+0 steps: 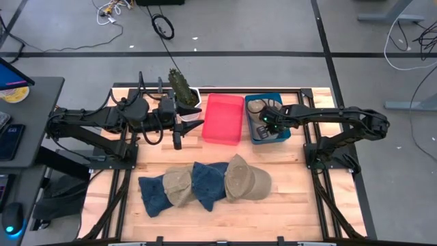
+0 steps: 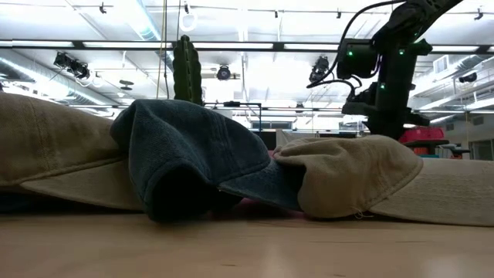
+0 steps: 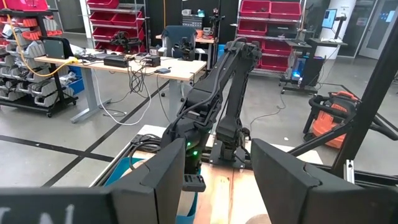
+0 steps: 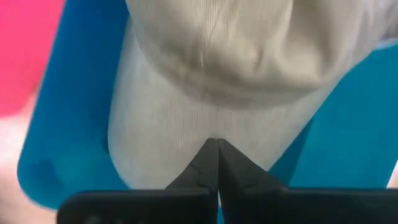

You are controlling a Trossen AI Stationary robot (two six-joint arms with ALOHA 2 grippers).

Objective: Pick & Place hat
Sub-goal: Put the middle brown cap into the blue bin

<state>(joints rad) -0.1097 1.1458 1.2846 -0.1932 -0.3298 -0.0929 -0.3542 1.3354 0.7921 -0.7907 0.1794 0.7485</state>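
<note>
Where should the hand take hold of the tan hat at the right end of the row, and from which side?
Probably the brim of the tan hat, taken from above. In the high view the brim lies flat toward the table's right, clear of the blue hat overlapping its other side. The soft crown would only crumple. The right hand is over the blue bin.

Right arm partly hides blue bin's (image 1: 254,134) contents

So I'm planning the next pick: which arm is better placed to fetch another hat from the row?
Probably the left. Its gripper is half open and empty, high above the table; the right gripper is shut over the tan hat in the blue bin.
</note>
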